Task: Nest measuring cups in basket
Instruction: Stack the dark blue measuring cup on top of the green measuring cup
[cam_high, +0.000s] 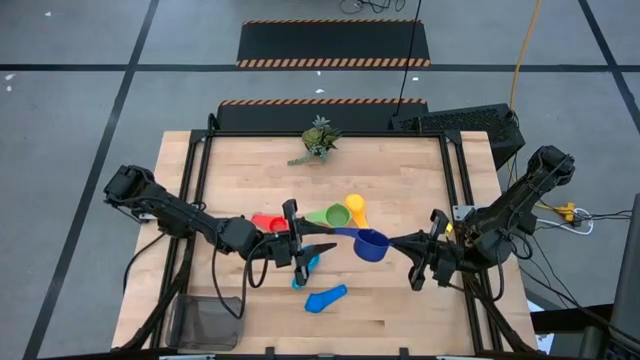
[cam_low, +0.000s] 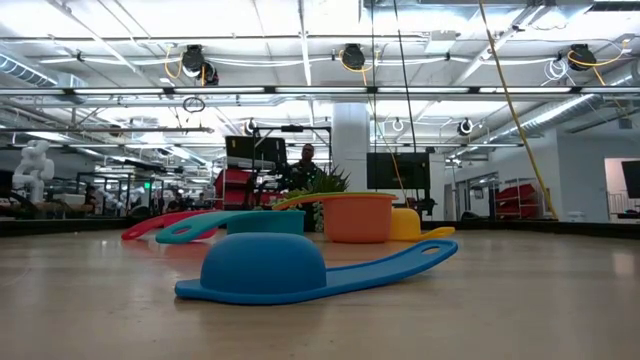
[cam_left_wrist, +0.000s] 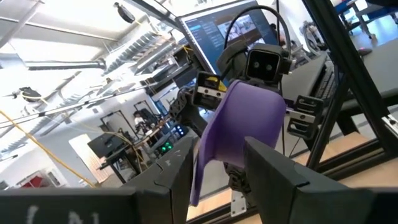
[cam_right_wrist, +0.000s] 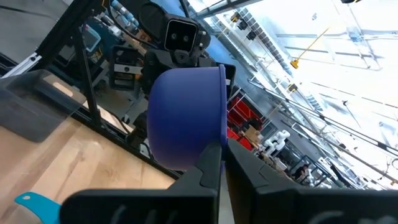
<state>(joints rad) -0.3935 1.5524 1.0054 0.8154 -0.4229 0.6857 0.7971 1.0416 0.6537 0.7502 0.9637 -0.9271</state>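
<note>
my right gripper (cam_high: 432, 243) pinches the dark blue cup (cam_high: 371, 244) by its rim; my left gripper (cam_high: 300, 243) closes on the far end, grip unclear. i should release right only once left is firm.

— Where does the high view sit?
— Above the wooden table (cam_high: 400, 300), looking down at a slant, far enough off to take in both arms and the floor around.
— And the low one?
— At table-top height, facing level across the boards into the room; a blue cup (cam_low: 300, 270) lies very near its lens.
— The wrist views?
— Each looks forward past its own fingers and meets the other arm head-on. The left wrist view sees the dark blue cup (cam_left_wrist: 239, 130) close up, with the right arm's camera just behind it; the right wrist view sees the same cup (cam_right_wrist: 186, 118) from the opposite side, backed by the left arm's camera. The high view shares it too (cam_high: 371, 243).
</note>
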